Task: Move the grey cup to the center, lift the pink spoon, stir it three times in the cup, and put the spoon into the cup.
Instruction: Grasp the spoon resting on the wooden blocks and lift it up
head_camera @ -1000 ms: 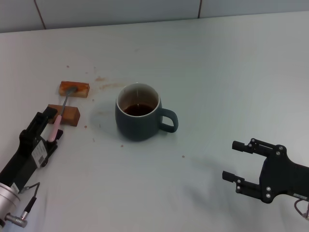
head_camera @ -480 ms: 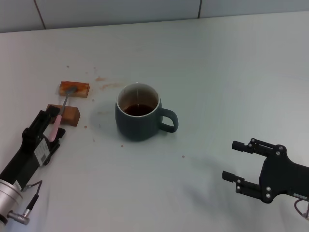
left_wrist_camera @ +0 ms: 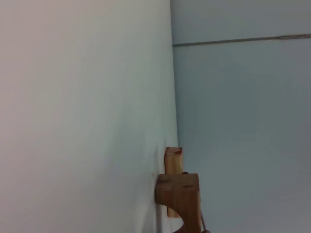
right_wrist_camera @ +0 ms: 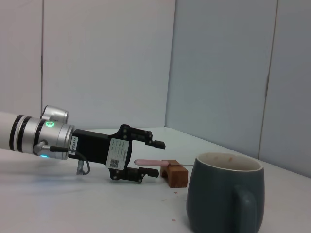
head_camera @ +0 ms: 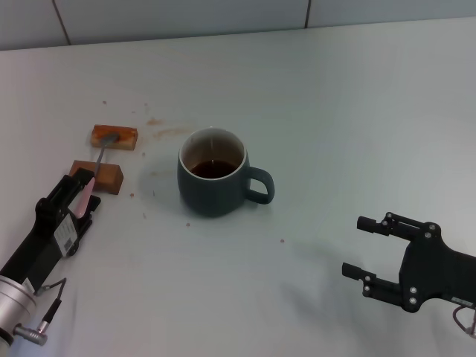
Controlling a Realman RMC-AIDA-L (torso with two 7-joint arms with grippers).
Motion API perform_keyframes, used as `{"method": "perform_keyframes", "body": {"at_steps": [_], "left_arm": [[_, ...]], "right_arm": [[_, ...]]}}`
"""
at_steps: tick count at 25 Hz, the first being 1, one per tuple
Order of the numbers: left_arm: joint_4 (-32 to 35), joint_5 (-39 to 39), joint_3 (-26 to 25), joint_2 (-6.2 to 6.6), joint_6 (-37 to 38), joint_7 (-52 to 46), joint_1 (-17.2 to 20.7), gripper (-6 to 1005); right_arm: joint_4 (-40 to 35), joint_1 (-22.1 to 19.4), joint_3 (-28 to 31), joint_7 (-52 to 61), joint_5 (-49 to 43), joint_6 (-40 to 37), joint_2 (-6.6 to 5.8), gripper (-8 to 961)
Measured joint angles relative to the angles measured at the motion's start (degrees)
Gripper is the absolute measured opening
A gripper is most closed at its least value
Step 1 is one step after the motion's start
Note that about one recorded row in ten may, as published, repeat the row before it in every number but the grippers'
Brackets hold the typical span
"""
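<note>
The grey cup [head_camera: 212, 186] stands mid-table with dark liquid inside and its handle pointing right; it also shows in the right wrist view [right_wrist_camera: 226, 196]. The pink spoon [head_camera: 89, 186] lies across two wooden blocks, its metal bowl on the far block. My left gripper [head_camera: 82, 197] is open, with its fingers on either side of the pink handle's end. The right wrist view shows this gripper [right_wrist_camera: 154, 158] with one finger above and one below the handle [right_wrist_camera: 148, 161]. My right gripper [head_camera: 355, 247] is open and empty at the near right.
The far wooden block [head_camera: 114, 137] and the near wooden block [head_camera: 105, 177] sit left of the cup; both show in the left wrist view [left_wrist_camera: 179, 193]. Brown stains [head_camera: 155, 121] mark the table behind the cup. A tiled wall runs along the back.
My left gripper has shifted slightly along the pink handle and stays around it. The cup and the right arm have not moved.
</note>
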Motion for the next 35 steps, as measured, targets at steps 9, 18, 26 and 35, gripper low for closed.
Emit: {"method": "perform_keyframes", "body": {"at_steps": [9,18,26,35], "left_arm": [[0.0,0.0,0.0,0.0,-0.9,-1.4,-0.1,507],[0.0,0.2,0.0,0.12,-1.5,-1.4,-0.7,331],[0.0,0.2,0.0,0.18,-2.0,-1.4,-1.1,327],[0.2,0.1,0.0,0.18,-2.3,-1.4,-1.2,240]], "right_arm": [[0.0,0.6,0.0,0.2,0.0,0.0,0.0,683],[0.0,0.9,0.0,0.3,0.0,0.0,0.0,682],[0.1,1.3,0.0,0.5,0.1,0.0,0.09,683],[0.1,1.5,0.0,1.1,0.1,0.0,0.09,684]]}}
